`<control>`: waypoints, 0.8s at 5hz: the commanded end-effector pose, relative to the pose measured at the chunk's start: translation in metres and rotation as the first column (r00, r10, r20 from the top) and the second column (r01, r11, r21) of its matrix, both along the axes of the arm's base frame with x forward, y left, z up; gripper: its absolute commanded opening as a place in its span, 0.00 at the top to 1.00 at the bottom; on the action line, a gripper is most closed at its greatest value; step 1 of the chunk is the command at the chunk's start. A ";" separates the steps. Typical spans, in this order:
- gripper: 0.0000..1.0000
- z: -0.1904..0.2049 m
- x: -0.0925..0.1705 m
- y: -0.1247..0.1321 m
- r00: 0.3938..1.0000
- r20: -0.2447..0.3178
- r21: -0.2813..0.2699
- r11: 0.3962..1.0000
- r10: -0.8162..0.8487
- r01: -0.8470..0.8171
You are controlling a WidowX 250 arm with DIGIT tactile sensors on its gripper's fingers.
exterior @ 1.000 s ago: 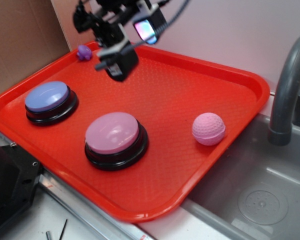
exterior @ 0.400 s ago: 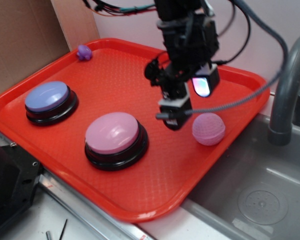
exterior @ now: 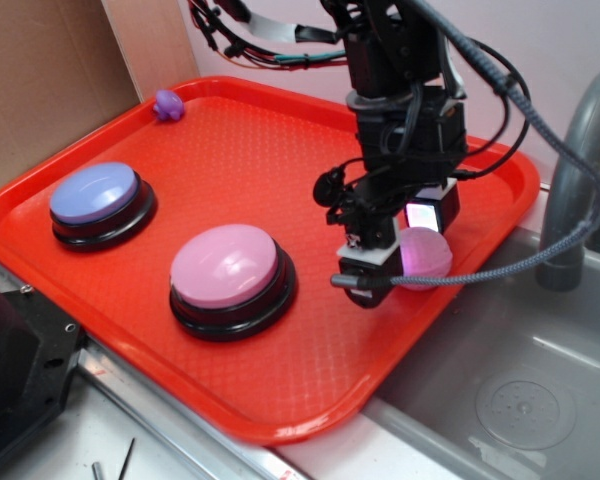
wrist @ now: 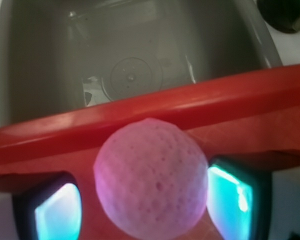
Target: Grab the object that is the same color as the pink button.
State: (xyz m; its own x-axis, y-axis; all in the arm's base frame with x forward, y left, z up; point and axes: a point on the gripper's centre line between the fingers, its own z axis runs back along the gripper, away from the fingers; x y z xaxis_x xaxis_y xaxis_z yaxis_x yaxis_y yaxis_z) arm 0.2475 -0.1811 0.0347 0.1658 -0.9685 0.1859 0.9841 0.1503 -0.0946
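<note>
The gripper (exterior: 398,262) stands low over the pink ball (exterior: 426,255) near the sink-side edge of the red tray (exterior: 280,150), its glowing finger pads (wrist: 57,212) spread to either side of the ball. In the wrist view the dimpled ball (wrist: 151,177) fills the gap between the two pads, the right one just beside it and the left a little apart; neither clearly presses it, so the gripper is open around the ball, not pinching it. The ball appears to rest on the tray floor, close against the raised rim, with the grey sink (wrist: 135,55) beyond.

The pink button (exterior: 225,265) sits untouched toward the tray's front edge, the lavender-blue button (exterior: 95,193) near the left edge, the tiny purple toy (exterior: 168,104) in the far corner.

By my reading the reach is done; closing and lifting remain.

A second ago the arm hung over the tray's far side near the purple toy. It crossed to the ball, arriving just left of it moments ago, and now brackets it. The ball and buttons have not shifted.
</note>
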 end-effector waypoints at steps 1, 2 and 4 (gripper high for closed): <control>1.00 0.009 -0.007 -0.011 0.999 0.034 0.007 1.000 -0.006 0.005; 1.00 0.015 -0.007 -0.003 0.999 0.038 0.034 0.999 0.028 -0.029; 1.00 0.076 -0.012 0.032 0.881 0.197 0.286 0.835 0.430 -0.471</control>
